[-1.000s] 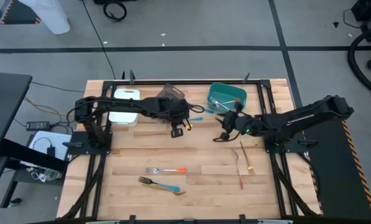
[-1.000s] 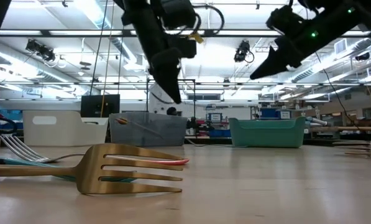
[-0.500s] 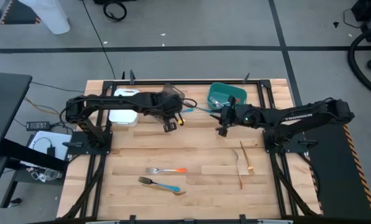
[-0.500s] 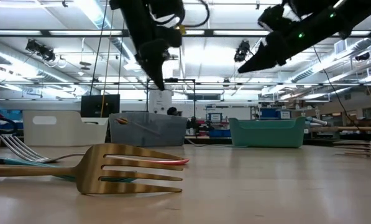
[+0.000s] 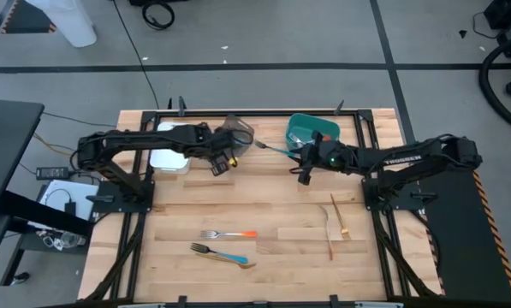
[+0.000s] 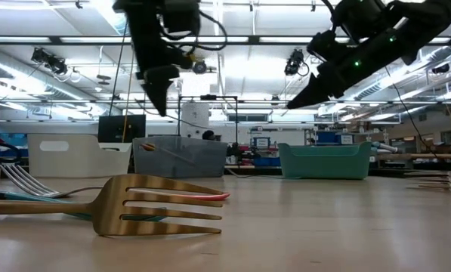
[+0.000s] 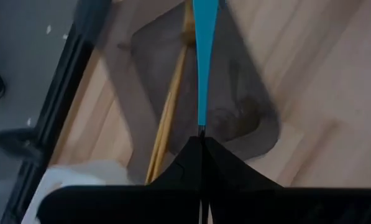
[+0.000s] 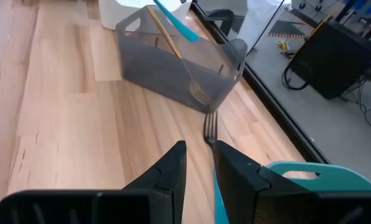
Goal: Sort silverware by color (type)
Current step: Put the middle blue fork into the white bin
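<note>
Near me, at 6 o'clock on the bench (image 5: 178, 214), three forks lie flat: an orange fork (image 5: 229, 233), with a blue fork and a gold fork just beside it. At 4 o'clock lie two forks. They are all waiting to be sorted.

Further in, near the middle, my right fingers (image 8: 199, 149) are grasping a blue fork (image 8: 210, 127) by its handle. It is up in the air. Its prongs point at the gray bin (image 8: 166, 68) and look very close to its wall.

My left fingers (image 5: 222, 164) are clenched tight, just on the near side of the gray bin at 11 o'clock. They pinch a blue handle.

What could go wrong:
- The fork sticks out a long way. If I push on, I think the prongs could poke the gray bin and shove it.
- I hold only the end of the handle, so a bump could twist the fork and make it fall.
- My two arms are near each other. A quick move could knock them together.
- The gray bin holds a gold fork. That is another color, so I could drop this fork in the wrong place.

Far back, the white bin (image 5: 171, 160) sits at 10 o'clock and the teal bin (image 5: 294, 130) at 1 o'clock.

I can read the word TROSSEN on my right arm.
</note>
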You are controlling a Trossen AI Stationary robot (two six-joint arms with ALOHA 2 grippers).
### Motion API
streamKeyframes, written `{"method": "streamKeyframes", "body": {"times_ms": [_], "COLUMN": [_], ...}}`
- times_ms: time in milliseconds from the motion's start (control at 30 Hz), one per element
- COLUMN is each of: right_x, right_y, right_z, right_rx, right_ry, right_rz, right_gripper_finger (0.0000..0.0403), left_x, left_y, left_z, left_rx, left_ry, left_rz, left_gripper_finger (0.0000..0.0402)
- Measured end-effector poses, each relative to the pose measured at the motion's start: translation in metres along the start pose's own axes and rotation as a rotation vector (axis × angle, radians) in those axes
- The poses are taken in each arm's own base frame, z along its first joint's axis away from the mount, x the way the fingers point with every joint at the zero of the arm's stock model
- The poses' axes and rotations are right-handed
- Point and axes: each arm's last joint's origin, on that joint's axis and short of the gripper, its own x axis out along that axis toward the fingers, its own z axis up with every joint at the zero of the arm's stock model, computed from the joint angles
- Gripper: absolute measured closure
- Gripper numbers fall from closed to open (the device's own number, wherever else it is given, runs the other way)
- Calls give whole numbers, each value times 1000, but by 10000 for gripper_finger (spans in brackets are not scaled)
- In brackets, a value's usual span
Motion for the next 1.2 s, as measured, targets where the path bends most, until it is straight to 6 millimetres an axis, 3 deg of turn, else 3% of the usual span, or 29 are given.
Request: {"method": "streamKeyframes", "body": {"times_ms": [867, 1200], "right_x": [0, 0], "right_y": [0, 0], "right_z": [-6, -6], "right_rx": [10, 10], "right_ry": [-24, -27], "right_rz": [1, 10], "right_gripper_finger": [309, 309], "left_x": [-12, 9], "left_y": [29, 34], "left_z": [-110, -142], "left_rx": [-319, -405], "left_ry": [-64, -7], "left_rz": [205, 314], "left_gripper_finger": [390, 390]}}
